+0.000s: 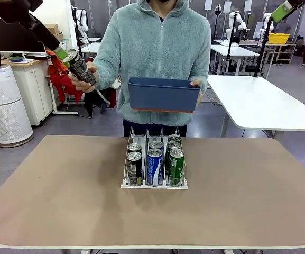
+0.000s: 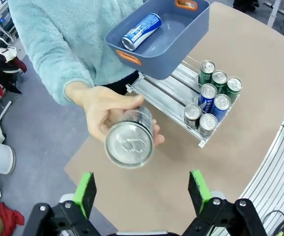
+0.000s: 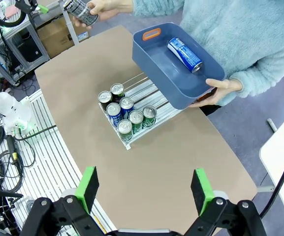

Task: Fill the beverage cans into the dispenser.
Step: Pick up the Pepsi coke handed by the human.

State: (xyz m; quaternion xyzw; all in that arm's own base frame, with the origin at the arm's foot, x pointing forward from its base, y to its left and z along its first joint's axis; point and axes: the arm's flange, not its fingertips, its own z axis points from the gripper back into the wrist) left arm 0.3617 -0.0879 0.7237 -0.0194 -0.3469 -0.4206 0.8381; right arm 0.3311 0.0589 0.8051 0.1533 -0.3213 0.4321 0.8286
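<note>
beverage cans are the matter here, and the one that counts is the dark can [image 2: 129, 142], straight ahead of the left gripper [image 2: 142, 189]. that gripper's jaws stand wide apart with nothing between them, and in the left wrist view its green pads [image 2: 85, 191] flank the can's silver top. the can's long axis runs nearly along the fingers' own line, top end toward the wrist, so i judge a plain advance would bring the pads to either side of its round body. whether a pad already touches the rim i cannot tell; in the front view one fingertip looks just beside the top. the person's hand [image 2: 100, 110] wraps the can's far half and offers it, raised well above the table [image 1: 62, 201] on the robot's left side. the left arm slants in from the upper left corner of the front view toward it, and is by far the nearer arm.

the right gripper [image 3: 144, 189] also gapes empty, held high and looking down on the dispenser [image 2: 166, 96]. that rack stands mid-table with seven cans upright in it: two dark, two blue, three green, packed toward the front lip. the person's other hand [image 3: 220, 88] holds a dark-blue bin [image 1: 163, 95] tilted above the rack's far end, and a blue can [image 3: 185, 54] lies on its side inside.
</note>
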